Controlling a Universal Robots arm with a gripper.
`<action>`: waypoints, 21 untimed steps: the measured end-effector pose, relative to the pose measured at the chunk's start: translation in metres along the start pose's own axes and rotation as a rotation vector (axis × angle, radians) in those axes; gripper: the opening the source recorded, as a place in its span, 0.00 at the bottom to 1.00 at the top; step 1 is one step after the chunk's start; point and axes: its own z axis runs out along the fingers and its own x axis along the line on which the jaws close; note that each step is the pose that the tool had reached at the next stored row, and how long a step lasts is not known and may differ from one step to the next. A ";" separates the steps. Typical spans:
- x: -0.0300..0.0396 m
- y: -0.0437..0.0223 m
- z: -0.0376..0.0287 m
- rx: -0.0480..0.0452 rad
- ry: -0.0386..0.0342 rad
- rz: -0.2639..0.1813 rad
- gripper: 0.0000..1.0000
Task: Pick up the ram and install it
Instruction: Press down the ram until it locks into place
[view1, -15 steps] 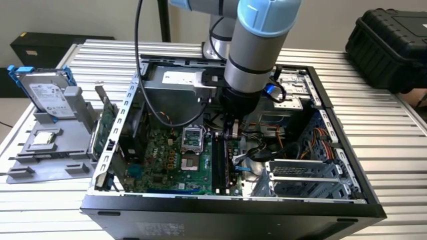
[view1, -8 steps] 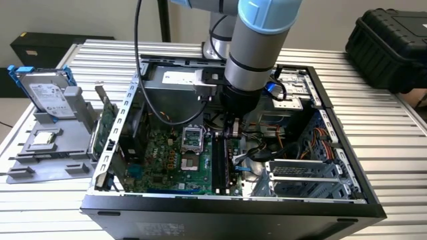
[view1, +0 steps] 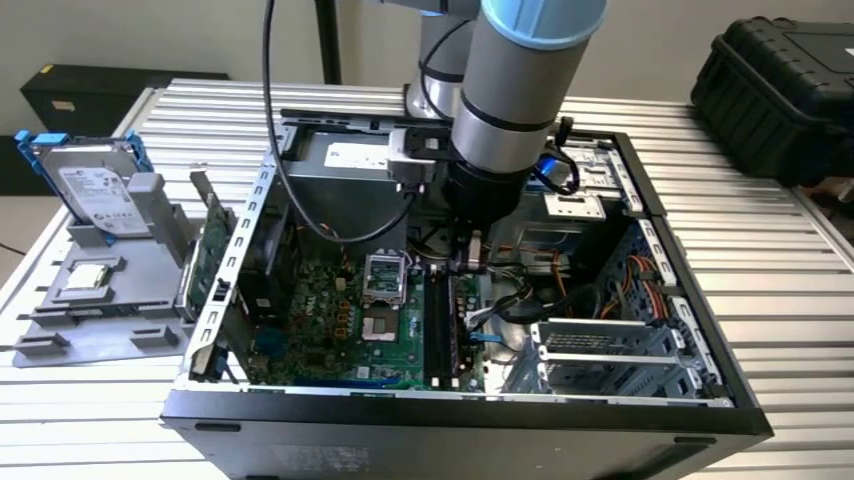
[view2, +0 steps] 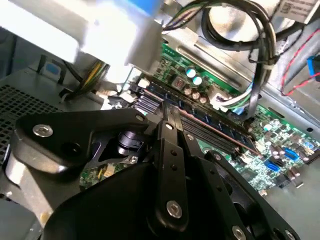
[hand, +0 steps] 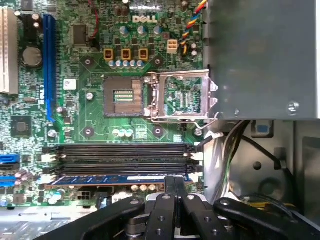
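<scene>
Blue-green ram (hand: 117, 179) sits in the motherboard's (hand: 75, 75) edgemost slot; my gripper (hand: 174, 184) presses on it, jaws together, to seat it.

Even bright indoor light; soft shadows inside case (view1: 400, 420); near pincer (view2: 167, 117) links blurred, defocused.

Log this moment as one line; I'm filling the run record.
stage: seating | gripper: closed, pressing on ram | ram: in slot nearest gripper, other slots bare | motherboard: CPU socket open | site: inside computer case
</scene>
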 end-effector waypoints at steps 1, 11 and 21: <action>0.0036 -0.0002 -0.0001 0.0001 0.0017 0.000 0.00; 0.0253 -0.0003 0.0003 0.0012 0.0203 0.001 0.00; 0.0278 -0.0002 0.0016 0.0017 0.0251 0.002 0.00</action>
